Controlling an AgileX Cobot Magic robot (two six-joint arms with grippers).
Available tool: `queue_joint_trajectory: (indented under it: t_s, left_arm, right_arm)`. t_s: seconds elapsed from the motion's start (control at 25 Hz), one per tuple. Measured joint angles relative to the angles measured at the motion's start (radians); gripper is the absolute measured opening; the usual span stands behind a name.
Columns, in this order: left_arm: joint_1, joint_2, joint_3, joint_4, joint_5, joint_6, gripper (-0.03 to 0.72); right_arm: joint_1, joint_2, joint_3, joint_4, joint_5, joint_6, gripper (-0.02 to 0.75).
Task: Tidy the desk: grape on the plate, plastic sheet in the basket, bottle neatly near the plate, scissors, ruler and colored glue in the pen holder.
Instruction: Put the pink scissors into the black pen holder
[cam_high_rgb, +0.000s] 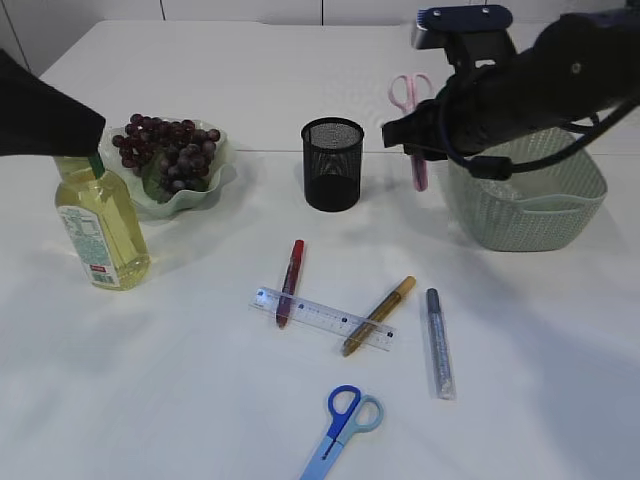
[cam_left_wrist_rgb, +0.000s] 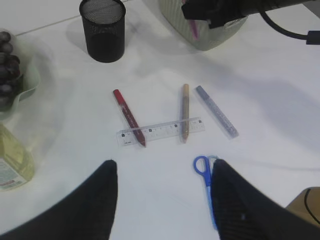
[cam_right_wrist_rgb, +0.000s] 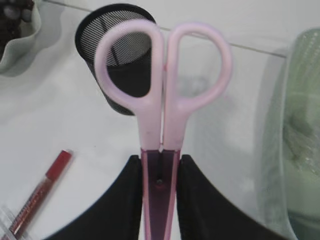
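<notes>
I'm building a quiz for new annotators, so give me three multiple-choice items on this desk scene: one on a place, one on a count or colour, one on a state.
1. Where do the grapes lie?
A. On the green plate
B. In the basket
C. Beside the ruler

2. How many glue pens lie on the table?
A. One
B. Three
C. Five

3. What is the right gripper doing?
A. Hanging open and empty
B. Clamped on the pink scissors
C. Holding the bottle

Answers:
1. A: the bunch sits in the wavy green plate behind the bottle.
2. B: a red pen, a gold pen and a silver pen lie around the ruler.
3. B: the right wrist view shows its fingers closed on the scissor blades, handles toward the pen holder.
</notes>
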Motion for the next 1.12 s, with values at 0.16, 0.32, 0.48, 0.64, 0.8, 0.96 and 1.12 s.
queue_joint_trajectory:
  t_s: [0.16,0.32,0.48,0.64,0.8,0.96,1.12]
  left_arm:
    - [0.0,0.0,0.0,0.02,-0.028,0.0,0.435]
    - [0.0,0.002,0.0,0.029,-0.041,0.0,0.435]
    - [0.0,0.006,0.0,0.036,-0.046,0.0,0.435]
    - [0.0,0.01,0.0,0.037,-0.056,0.0,0.435]
    - [-0.011,0.014,0.0,0.037,-0.064,0.0,0.435]
    - [-0.009,0.017,0.0,0.046,-0.066,0.0,0.435]
    - [-0.009,0.017,0.0,0.053,-0.068,0.0,0.435]
  right_arm:
    - [0.021,0.065,-0.084,0.0,-0.034,-0.004,0.174]
    - [0.023,0.124,-0.172,-0.004,-0.072,-0.005,0.174]
    - [0.023,0.182,-0.258,-0.006,-0.123,-0.006,0.174]
    - [0.023,0.246,-0.326,-0.007,-0.181,-0.007,0.174]
    - [0.023,0.316,-0.377,-0.007,-0.267,-0.007,0.174]
    - [0.024,0.382,-0.445,-0.007,-0.298,-0.007,0.174]
    - [0.024,0.436,-0.498,-0.007,-0.33,-0.007,0.174]
